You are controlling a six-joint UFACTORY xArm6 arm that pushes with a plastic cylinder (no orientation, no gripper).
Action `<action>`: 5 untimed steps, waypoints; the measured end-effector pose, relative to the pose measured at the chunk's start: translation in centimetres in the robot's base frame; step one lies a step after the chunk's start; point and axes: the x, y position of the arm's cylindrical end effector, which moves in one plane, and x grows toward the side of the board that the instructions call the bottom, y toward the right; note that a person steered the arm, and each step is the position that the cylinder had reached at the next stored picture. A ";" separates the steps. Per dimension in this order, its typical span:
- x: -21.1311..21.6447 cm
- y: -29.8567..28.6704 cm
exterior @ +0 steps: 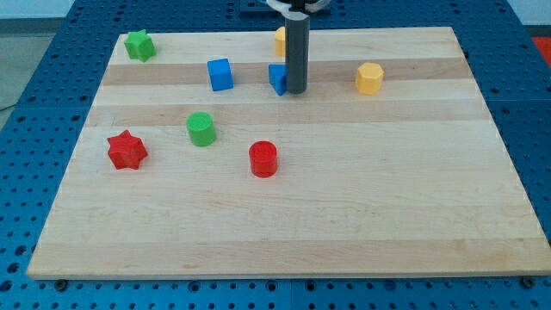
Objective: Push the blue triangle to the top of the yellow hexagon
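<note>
Pressing against the right side of the blue triangle [277, 77], my tip [295, 90], a bare rod grasping nothing, must apparently swing round left to drive it toward the yellow hexagon [368, 77].

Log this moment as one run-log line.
tip: my tip at right edge of blue triangle | target: yellow hexagon off to view's right, apart | status: triangle not yet above hexagon

Straight dark grey rod [295, 52], white collar
</note>
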 end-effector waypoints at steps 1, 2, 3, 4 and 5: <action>0.2 -3.8; 1.2 -6.5; 2.0 -9.8; -0.8 -9.4; -1.4 -3.3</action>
